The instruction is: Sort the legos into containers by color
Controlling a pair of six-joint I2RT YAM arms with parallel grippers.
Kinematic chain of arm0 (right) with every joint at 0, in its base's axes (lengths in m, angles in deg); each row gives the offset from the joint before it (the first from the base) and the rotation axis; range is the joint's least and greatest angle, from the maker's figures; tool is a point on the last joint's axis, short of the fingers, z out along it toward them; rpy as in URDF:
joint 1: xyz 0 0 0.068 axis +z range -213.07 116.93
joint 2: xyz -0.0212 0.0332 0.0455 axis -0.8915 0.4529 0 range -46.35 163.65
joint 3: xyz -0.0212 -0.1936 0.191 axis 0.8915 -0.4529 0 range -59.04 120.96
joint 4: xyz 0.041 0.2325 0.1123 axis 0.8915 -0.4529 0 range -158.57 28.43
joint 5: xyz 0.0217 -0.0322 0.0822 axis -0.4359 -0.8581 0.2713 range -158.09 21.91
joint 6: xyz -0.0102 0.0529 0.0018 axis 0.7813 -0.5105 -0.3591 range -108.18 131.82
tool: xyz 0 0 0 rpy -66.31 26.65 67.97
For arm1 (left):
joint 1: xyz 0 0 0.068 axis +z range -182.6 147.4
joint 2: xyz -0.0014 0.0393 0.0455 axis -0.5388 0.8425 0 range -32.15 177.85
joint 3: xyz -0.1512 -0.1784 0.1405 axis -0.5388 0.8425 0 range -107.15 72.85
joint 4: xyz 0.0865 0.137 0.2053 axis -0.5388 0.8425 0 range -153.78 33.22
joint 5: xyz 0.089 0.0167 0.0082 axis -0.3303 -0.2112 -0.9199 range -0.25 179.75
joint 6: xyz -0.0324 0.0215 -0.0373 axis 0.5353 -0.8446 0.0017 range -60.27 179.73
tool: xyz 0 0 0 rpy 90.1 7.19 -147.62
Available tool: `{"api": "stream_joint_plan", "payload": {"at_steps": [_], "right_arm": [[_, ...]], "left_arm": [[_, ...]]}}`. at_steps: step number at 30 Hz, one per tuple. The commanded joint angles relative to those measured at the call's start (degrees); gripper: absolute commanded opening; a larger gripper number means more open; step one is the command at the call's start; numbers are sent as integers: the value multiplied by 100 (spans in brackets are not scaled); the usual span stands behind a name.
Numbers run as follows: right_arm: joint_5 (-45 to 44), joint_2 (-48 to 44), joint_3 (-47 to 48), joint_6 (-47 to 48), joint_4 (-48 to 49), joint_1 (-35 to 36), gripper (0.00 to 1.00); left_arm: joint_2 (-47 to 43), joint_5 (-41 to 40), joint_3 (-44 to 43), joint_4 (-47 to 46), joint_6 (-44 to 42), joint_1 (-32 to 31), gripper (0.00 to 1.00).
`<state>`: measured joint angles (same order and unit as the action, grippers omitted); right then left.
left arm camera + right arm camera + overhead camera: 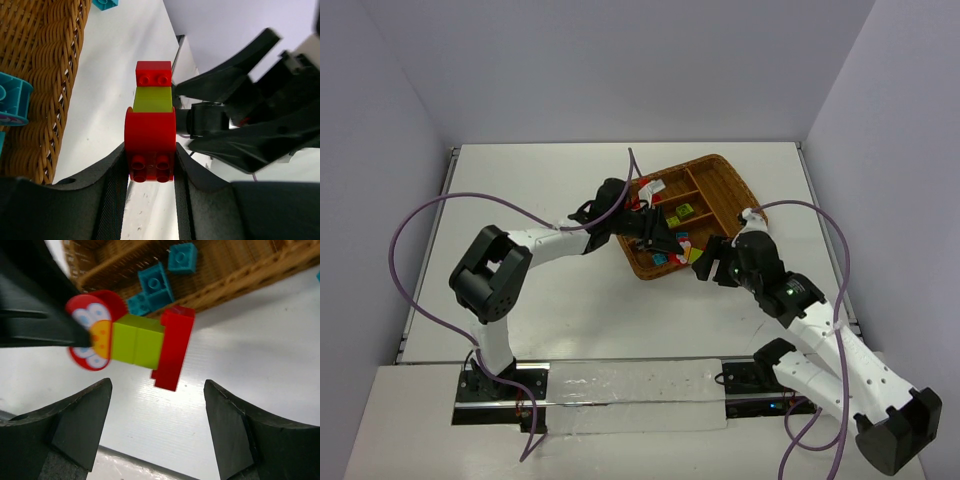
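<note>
the left end effector (150,156) is closed most of the way on a three-brick stack (151,117), its two fingers pressed against the flat sides of the red rounded brick (150,142) at the stack's base. seen from the left wrist, the long axis runs straight to 12 o'clock away from the fingers: the red rounded brick, then a yellow-green brick (153,99), then a small red brick (153,73) at the free tip. from the right wrist the same stack lies almost level, base at 9 o'clock with a printed round face showing, tip at 3 o'clock and dipping slightly. the right end effector (157,390) is spread wide and grips nothing; the stack's red tip sits just at the mouth of its fingers and touches neither. the stack hangs above the white worktop (540,180), just outside the near long wall of the wicker tray (738,180). in the overhead view the tray lies at 1 o'clock from the worktop's middle, its slots running from 7 to 2 o'clock. three cyan bricks (155,282) lie in the slot against that near wall, and yellow-green bricks (685,210) sit in the middle slot. broad worktop stretches toward 9 and 6 o'clock of the tray, while its 2 o'clock corner lies near the worktop's right edge.
</note>
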<state>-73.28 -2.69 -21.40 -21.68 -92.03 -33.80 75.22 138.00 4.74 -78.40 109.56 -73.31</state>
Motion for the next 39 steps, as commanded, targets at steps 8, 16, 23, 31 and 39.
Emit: {"api": "stream_joint_plan", "payload": {"at_steps": [8, 16, 23, 31, 39], "right_arm": [[2649, -737, 782, 758, 507, -1221, 89], [3965, -712, 919, 843, 940, -1754, 99], [4910, -509, 643, 671, 1765, -1767, 100], [5229, -201, 457, 321, 2642, -1758, 99], [5636, 121, 206, -251, 3879, -1758, 92]], "left_arm": [[-879, 1077, -329, 297, -969, 446, 0], [-1397, 1879, 121, -1118, -138, 799, 0], [-1534, 2107, 227, -1957, 495, 810, 0], [-1628, 2170, 302, -2473, 842, 810, 0], [-1649, 2222, 455, -3216, 1390, 802, 0]]}}
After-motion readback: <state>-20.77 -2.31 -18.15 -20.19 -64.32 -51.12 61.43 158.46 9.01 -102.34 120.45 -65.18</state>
